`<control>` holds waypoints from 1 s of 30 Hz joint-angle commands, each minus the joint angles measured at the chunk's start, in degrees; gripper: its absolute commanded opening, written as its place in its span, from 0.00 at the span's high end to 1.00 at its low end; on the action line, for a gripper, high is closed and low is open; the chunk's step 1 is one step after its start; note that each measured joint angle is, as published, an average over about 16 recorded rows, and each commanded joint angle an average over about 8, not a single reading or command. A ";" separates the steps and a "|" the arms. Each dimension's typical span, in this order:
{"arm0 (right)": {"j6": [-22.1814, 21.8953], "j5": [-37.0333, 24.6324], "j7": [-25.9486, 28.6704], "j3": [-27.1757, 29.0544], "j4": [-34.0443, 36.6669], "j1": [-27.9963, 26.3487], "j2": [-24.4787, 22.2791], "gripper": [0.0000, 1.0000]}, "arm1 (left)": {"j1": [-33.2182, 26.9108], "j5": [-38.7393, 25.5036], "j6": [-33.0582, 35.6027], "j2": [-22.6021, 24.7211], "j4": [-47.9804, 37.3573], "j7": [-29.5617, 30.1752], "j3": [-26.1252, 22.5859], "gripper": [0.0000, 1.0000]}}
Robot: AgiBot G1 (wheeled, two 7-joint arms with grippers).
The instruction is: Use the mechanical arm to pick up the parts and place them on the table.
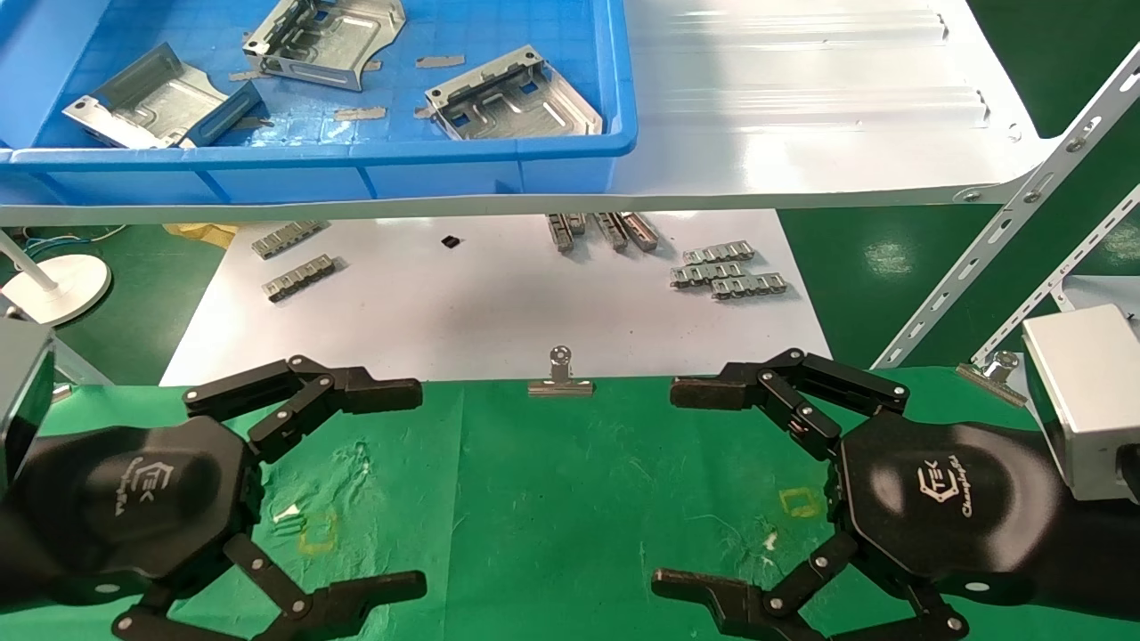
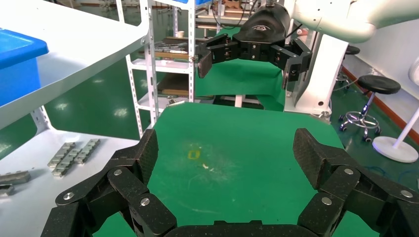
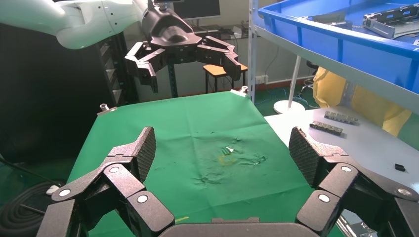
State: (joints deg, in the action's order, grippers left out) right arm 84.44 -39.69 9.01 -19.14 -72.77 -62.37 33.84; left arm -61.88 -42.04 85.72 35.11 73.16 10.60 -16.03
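Note:
Three silver-grey stamped metal parts lie in the blue bin on the white shelf: one at the far middle, one at the left, one at the right. The green cloth table is in front of me, with yellow square marks and nothing lying on it. My left gripper hovers open and empty over the cloth's left side; its own view shows only cloth between the jaws. My right gripper hovers open and empty over the right side, with the same bare cloth in its own view.
Below the shelf a white sheet holds small grey link strips. A binder clip grips the cloth's far edge. Slotted white shelf struts rise at the right. A white round stand base sits at the left.

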 commanded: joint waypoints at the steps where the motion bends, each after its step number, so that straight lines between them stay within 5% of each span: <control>1: 0.00 0.00 0.00 0.00 0.00 0.00 0.00 0.00 | 0.00 0.00 0.00 0.00 0.00 0.00 0.00 0.00; 9: 0.00 0.00 0.00 0.00 0.00 0.00 0.00 0.00 | 0.00 0.00 0.00 0.00 0.00 0.00 0.00 0.00; 17: 0.00 0.00 0.00 0.00 0.00 0.00 0.00 1.00 | 0.00 0.00 0.00 0.00 0.00 0.00 0.00 0.00; 30: 0.00 0.00 0.00 0.00 0.00 0.00 0.00 1.00 | 0.00 0.00 0.00 0.00 0.00 0.00 0.00 0.00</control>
State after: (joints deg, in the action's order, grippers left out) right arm 84.44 -39.69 9.01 -19.14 -72.77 -62.37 33.84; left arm -61.88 -42.04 85.72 35.11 73.16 10.60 -16.03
